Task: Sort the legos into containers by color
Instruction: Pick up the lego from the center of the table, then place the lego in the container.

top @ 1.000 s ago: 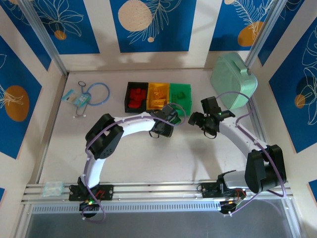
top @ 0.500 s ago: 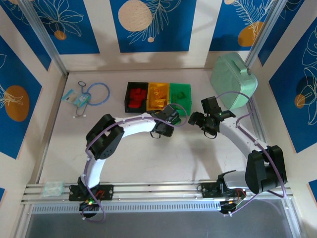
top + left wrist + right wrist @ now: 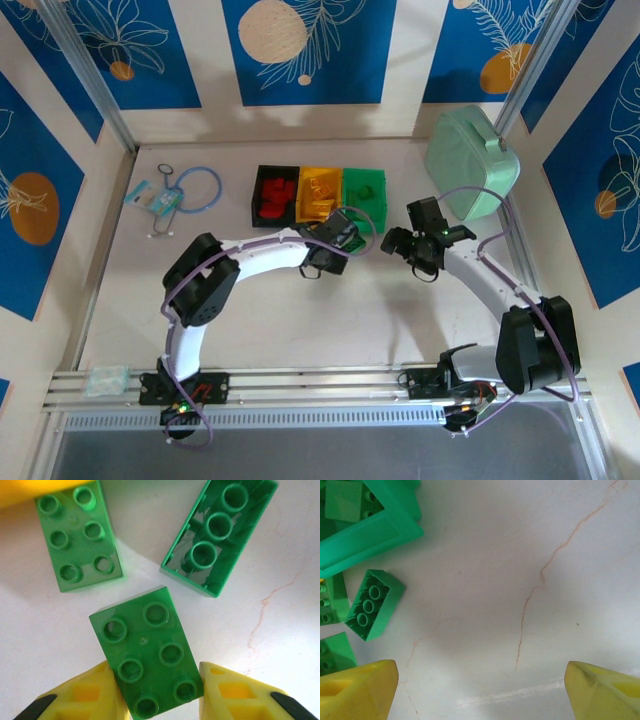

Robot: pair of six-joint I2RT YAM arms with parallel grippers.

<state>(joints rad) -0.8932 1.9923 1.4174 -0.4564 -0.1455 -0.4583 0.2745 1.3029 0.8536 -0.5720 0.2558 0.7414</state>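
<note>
Three joined bins stand at the back: black (image 3: 275, 195) with red legos, yellow (image 3: 320, 193) with orange ones, green (image 3: 364, 190) with a green one. My left gripper (image 3: 335, 240) hovers just in front of the yellow and green bins. In the left wrist view its yellow fingers press both long sides of a studs-up green lego (image 3: 150, 650), so the gripper (image 3: 157, 672) is shut on it. Beyond lie another studs-up green lego (image 3: 77, 535) and an upside-down one (image 3: 220, 535). My right gripper (image 3: 393, 240) (image 3: 480, 680) stands wide open over bare table, right of the upside-down green lego (image 3: 374, 605).
A large mint-green case (image 3: 472, 165) sits at the back right. A blue loop (image 3: 195, 190) and a small packet (image 3: 150, 197) lie at the back left. The green bin's corner (image 3: 370, 535) shows at the upper left of the right wrist view.
The left arm's elbow has swung slightly left and its gripper risen a little. The right arm has stayed put.
</note>
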